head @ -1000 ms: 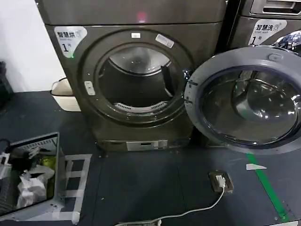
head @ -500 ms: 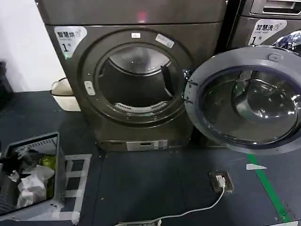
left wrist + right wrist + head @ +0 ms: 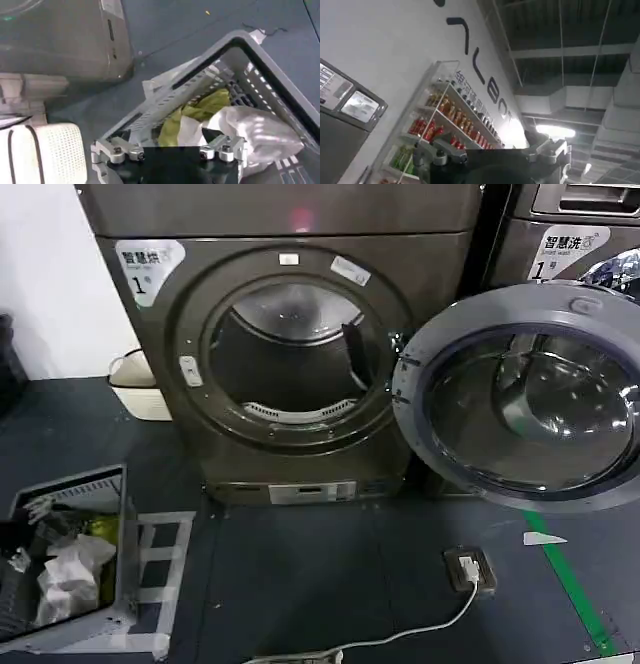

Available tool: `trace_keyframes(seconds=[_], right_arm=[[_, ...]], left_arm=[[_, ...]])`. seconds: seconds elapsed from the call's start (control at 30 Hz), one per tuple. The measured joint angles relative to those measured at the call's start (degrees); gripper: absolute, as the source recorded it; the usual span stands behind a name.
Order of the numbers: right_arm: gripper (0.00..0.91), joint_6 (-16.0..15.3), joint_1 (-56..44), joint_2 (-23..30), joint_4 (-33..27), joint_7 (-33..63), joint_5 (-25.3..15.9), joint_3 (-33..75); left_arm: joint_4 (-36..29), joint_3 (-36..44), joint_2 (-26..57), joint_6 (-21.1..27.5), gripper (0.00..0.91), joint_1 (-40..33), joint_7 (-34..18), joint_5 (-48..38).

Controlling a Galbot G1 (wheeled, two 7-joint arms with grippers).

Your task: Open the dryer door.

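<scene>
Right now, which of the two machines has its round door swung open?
The left machine: its dryer door hangs wide open, grey back showing, drum exposed.

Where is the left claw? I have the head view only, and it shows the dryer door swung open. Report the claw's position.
Observer: The left claw hangs above the grey basket, over a yellow-green cloth and a white cloth.
Operator: Now give me the right claw.
Observer: The right claw is aimed upward, toward the ceiling and a wall shelf of drinks.
</scene>
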Motion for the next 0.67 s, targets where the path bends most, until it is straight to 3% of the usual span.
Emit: trace_keyframes(seconds=[0.67], right_arm=[[0.907, 0.05, 0.09, 0.39, 0.58, -0.54, -0.19, 0.01]], left_arm=[[0.26, -0.13, -0.42, -1.83, 0.907, -0.05, 2.33, 1.6]])
